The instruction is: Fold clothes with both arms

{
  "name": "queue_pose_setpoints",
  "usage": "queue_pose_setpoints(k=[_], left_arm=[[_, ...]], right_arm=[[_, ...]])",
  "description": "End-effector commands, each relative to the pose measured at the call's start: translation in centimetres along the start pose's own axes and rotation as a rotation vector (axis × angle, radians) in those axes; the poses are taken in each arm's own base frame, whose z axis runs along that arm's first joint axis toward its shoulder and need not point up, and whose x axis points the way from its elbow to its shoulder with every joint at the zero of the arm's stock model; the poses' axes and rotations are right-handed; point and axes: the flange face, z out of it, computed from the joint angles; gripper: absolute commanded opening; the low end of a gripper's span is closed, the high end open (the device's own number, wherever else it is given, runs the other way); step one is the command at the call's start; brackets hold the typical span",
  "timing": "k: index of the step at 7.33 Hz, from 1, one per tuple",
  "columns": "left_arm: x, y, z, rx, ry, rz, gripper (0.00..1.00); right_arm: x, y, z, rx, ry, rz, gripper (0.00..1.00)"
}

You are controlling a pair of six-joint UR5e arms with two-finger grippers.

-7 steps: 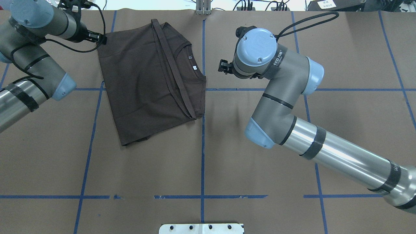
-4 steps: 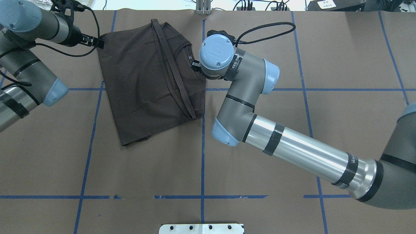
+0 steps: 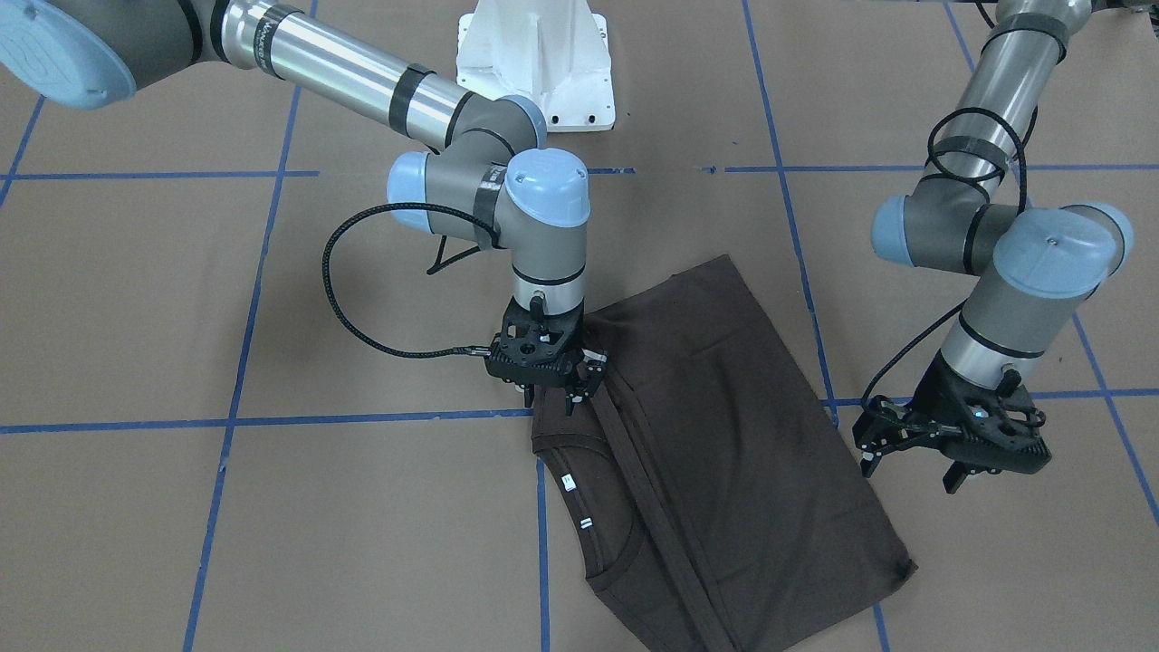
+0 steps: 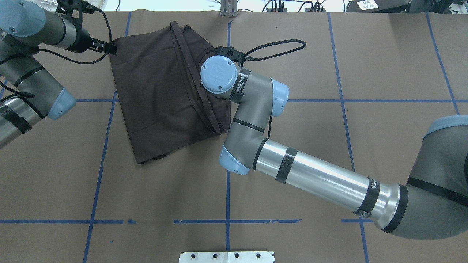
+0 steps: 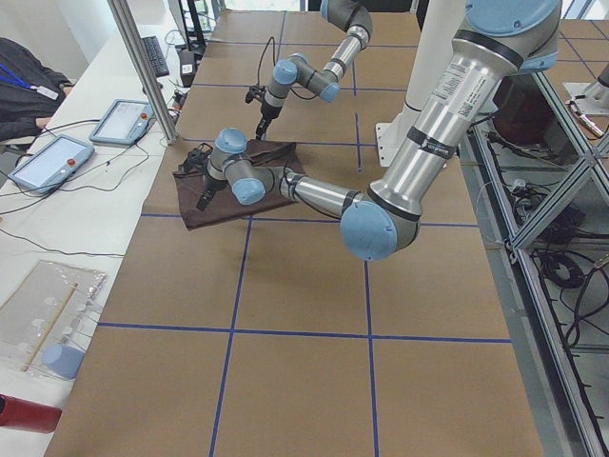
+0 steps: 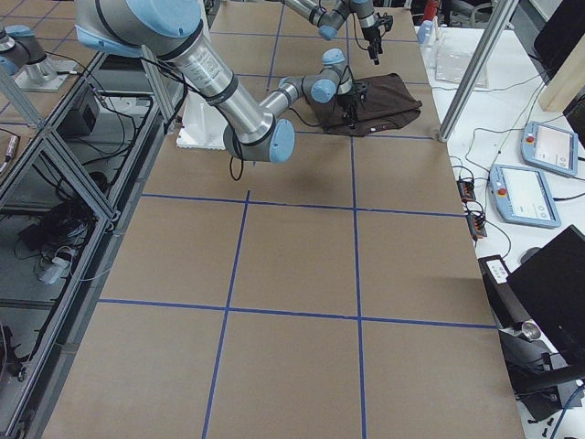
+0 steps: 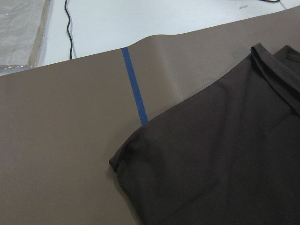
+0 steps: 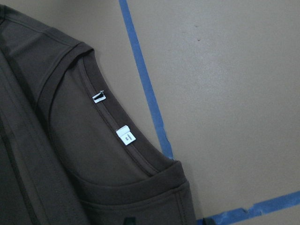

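Two grippers at opposite edges of a folded T-shirt

The dark brown T-shirt (image 3: 724, 435) lay folded flat near the far edge of the paper-covered table (image 3: 226, 543), with bare paper open on its other sides. The right gripper (image 3: 552, 394) hung low over the shoulder edge beside the collar (image 3: 576, 503), jaws apart and gripping nothing. The left gripper (image 3: 910, 466) hovered just off the opposite edge, jaws wide and empty.

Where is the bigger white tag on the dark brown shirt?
On the brown table with blue tape lines lies a dark brown folded T-shirt. Inside its ribbed round collar sits the square white fabric tag; the other tag is smaller and part black.
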Motion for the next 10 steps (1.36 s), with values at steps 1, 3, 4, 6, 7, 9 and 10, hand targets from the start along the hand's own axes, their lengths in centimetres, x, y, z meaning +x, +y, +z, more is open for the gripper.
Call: queue_pose_setpoints(k=[1, 3, 4, 6, 7, 9, 10], left_arm=[[0.0, 0.1, 0.1, -0.002, -0.001, 0.000, 1.00], [-0.1, 0.1, 0.2, -0.003, -0.001, 0.000, 1.00], [-0.1, 0.1, 0.2, -0.003, -0.001, 0.000, 1.00], [-0.1, 0.1, 0.2, -0.003, -0.001, 0.000, 1.00], [-0.1, 0.1, 0.2, -0.003, -0.001, 0.000, 1.00], [-0.5, 0.6, 0.3, -0.007, -0.004, -0.002, 1.00], [-0.4, 0.7, 0.4, -0.010, -0.005, -0.002, 1.00]], right_arm=[[-0.3, 1.0, 0.9, 0.010, 0.019, -0.010, 0.56], [-0.2, 1.8, 1.6, 0.016, 0.032, -0.018, 0.55], [-0.2, 2.2, 1.8, 0.022, 0.035, -0.023, 0.55], [-0.2, 2.6, 2.0, 0.025, 0.038, -0.027, 0.55], [-0.2, 2.8, 2.1, 0.024, 0.041, -0.028, 0.55], [0.0, 3.0, 2.5, 0.030, 0.049, -0.031, 0.55], [0.0, 3.1, 2.6, 0.029, 0.051, -0.032, 0.55]])
